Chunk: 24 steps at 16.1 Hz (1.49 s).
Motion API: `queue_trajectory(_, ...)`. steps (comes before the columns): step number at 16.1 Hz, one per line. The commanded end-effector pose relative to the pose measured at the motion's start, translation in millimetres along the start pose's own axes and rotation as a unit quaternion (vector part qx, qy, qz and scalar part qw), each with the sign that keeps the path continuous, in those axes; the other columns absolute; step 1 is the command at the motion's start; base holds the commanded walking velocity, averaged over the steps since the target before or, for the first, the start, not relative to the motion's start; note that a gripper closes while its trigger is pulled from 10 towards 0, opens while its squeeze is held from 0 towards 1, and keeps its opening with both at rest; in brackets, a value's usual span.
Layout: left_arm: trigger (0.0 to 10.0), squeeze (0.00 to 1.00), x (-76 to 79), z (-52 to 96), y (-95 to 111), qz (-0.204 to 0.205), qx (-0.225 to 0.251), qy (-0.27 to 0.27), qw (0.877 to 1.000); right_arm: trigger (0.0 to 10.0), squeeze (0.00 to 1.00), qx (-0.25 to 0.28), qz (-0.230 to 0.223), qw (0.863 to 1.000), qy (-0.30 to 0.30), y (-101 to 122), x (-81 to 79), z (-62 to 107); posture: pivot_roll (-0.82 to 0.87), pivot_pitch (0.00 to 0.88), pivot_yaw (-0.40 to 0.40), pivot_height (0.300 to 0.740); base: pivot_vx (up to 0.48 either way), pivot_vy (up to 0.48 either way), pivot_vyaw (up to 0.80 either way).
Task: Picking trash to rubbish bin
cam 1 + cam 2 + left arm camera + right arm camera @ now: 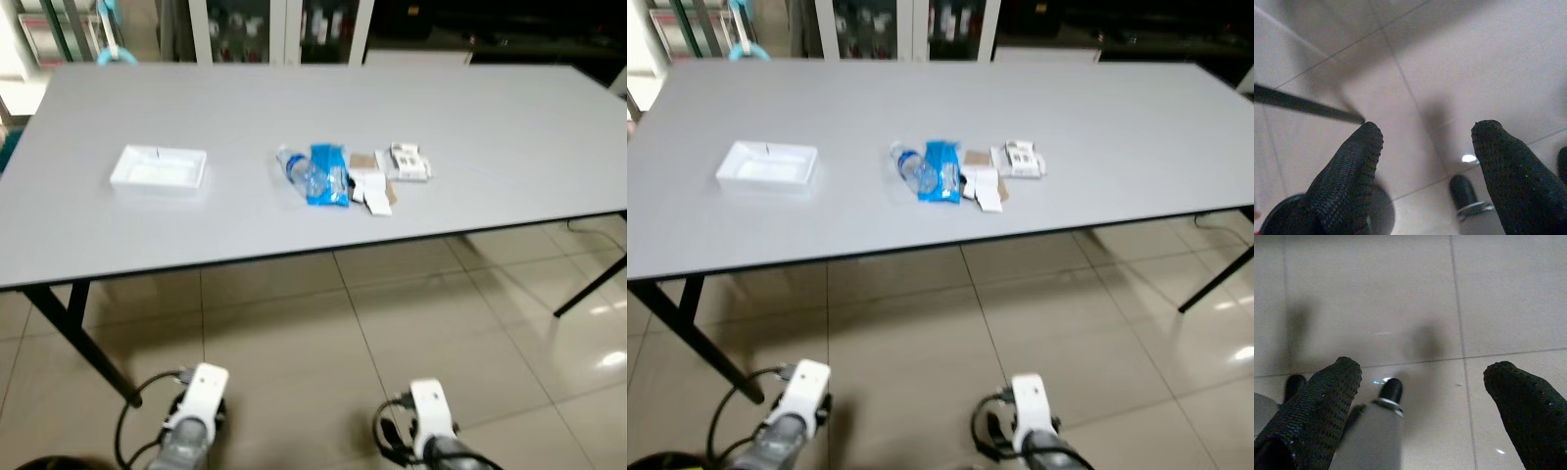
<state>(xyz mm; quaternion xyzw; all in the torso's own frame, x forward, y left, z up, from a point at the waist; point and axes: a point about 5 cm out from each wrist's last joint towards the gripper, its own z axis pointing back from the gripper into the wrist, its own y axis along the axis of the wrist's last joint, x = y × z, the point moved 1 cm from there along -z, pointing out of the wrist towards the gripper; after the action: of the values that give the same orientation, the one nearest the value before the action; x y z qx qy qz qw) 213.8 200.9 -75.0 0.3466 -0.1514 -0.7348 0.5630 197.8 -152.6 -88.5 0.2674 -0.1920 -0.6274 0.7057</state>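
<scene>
A heap of trash lies near the middle of the grey table: a crushed clear plastic bottle, a blue wrapper, white and brown paper scraps and a small white carton. A shallow white tray sits apart to their left. Both arms hang low over the tiled floor, well short of the table. My left gripper is open, pointing at the floor, with nothing between its fingers. The right gripper is open too, likewise holding nothing.
Black folding table legs stand at the left, and another leg at the right. Cabinets with glass doors line the wall behind the table. Glossy beige floor tiles lie between me and the table edge.
</scene>
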Motion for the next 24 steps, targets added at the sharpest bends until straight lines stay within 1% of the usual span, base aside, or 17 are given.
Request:
queue_trajectory(1,10.0,0.0,1.5,1.5,-6.9,-0.003,-0.012,0.001,1.0,10.0,0.0,-0.006,-0.005,1.0,0.001,-4.6,-0.7,0.8,0.02,0.081,-0.081,0.74,0.0,0.0,0.0)
queue_trajectory(4,10.0,0.0,1.9,1.5,-6.7,0.002,-0.011,0.0,1.0,10.0,0.0,-0.004,-0.006,1.0,0.002,-3.9,-0.8,0.7,0.02,0.077,-0.082,0.74,0.0,0.0,0.0)
queue_trajectory(6,10.0,0.0,2.5,1.4,-4.7,0.015,-0.005,-0.001,1.0,10.0,0.0,-0.002,-0.003,1.0,0.003,-3.2,-1.1,0.6,0.02,0.079,-0.083,0.74,0.0,0.0,0.0)
queue_trajectory(10,10.0,0.0,2.4,1.5,-5.3,0.01,-0.006,0.0,1.0,10.0,0.0,0.001,0.004,1.0,0.006,-2.4,-1.8,0.5,0.02,0.08,-0.081,0.74,0.0,0.0,0.0)
queue_trajectory(14,10.0,0.0,1.9,1.5,-6.2,-0.002,-0.009,0.001,1.0,10.0,0.0,0.0,0.004,1.0,0.006,-2.4,-2.2,0.4,0.02,0.08,-0.081,0.74,0.0,0.0,0.8)
queue_trajectory(16,10.0,0.0,1.6,1.5,-6.3,-0.005,-0.01,0.003,1.0,10.0,0.0,0.001,-0.006,1.0,0.008,-2.6,-2.6,0.5,0.02,0.081,-0.081,0.74,0.0,0.0,0.0)
queue_trajectory(21,10.0,0.0,0.6,1.8,-8.8,-0.01,-0.017,0.008,1.0,10.0,0.0,0.003,0.001,1.0,0.011,-2.0,-2.5,0.5,0.01,0.082,-0.083,0.74,0.0,-0.327,0.0)
queue_trajectory(24,10.0,0.0,1.2,2.1,-10.0,-0.01,-0.019,0.008,1.0,10.0,0.0,0.003,0.006,1.0,0.013,-2.3,-2.5,0.7,0.01,0.083,-0.084,0.74,0.0,-0.315,0.72)
